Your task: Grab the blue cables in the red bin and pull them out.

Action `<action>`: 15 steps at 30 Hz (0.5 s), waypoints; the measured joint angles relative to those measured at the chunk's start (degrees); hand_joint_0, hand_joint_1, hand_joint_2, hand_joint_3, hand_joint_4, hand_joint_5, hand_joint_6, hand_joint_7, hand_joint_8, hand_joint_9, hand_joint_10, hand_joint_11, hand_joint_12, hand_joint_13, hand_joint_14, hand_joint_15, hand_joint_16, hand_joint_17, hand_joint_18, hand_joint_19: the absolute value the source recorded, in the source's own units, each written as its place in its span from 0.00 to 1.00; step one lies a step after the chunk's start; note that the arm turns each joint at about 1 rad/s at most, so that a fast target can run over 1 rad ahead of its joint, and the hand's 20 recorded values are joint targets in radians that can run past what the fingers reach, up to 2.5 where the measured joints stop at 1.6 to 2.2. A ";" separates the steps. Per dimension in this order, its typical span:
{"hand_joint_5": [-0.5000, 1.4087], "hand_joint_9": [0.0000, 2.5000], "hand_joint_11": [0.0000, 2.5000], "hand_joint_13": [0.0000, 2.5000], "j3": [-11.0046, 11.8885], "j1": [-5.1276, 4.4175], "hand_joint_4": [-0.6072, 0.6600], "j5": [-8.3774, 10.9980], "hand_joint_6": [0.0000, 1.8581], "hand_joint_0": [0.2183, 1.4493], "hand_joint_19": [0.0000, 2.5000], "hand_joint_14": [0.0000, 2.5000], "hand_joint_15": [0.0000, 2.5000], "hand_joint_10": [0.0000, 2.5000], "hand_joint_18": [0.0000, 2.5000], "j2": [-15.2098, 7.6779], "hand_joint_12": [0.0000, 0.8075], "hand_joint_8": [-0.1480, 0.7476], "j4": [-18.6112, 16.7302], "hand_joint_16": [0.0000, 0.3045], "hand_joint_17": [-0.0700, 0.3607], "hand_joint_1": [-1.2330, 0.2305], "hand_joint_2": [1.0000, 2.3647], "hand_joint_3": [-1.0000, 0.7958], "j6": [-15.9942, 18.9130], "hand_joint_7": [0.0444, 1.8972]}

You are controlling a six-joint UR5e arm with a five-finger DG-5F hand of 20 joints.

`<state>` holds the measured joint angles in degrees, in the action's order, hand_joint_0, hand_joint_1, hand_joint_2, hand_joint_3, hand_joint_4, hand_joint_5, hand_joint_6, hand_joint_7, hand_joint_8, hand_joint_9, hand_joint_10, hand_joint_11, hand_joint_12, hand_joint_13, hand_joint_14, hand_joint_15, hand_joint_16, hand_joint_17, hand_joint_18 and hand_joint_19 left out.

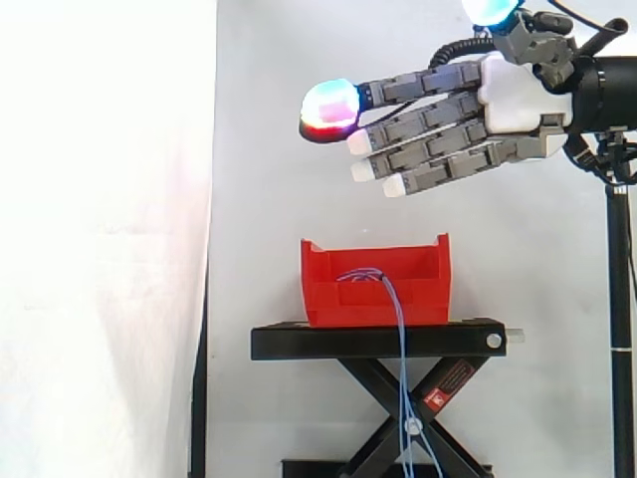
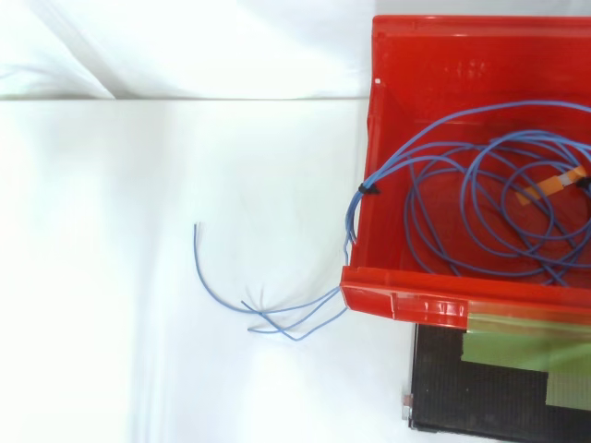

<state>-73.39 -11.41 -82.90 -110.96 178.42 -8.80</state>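
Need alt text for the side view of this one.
An open robot hand hovers above a red bin on a black stand. Blue cables hang from the bin down past the stand.

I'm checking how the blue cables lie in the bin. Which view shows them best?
The top view: the blue cables lie coiled inside the red bin, ends trailing over its wall. The side view shows a loop at the rim and strands hanging down.
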 measured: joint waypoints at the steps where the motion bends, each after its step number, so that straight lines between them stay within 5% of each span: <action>1: 0.37 0.10 0.00 0.00 0.00 -0.01 0.62 0.00 0.00 0.40 0.06 0.00 0.03 0.00 0.00 0.00 0.45 0.44 0.00 0.21 0.50 0.38 0.00 0.00 0.22 0.07; 15: 0.37 0.10 0.00 0.00 0.78 0.09 0.62 -0.62 0.00 0.41 0.06 0.00 0.03 0.00 0.00 0.64 0.45 0.44 1.11 0.21 0.49 0.38 0.00 0.00 1.53 0.07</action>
<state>-72.61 -11.32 -83.52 -110.32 179.53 -7.27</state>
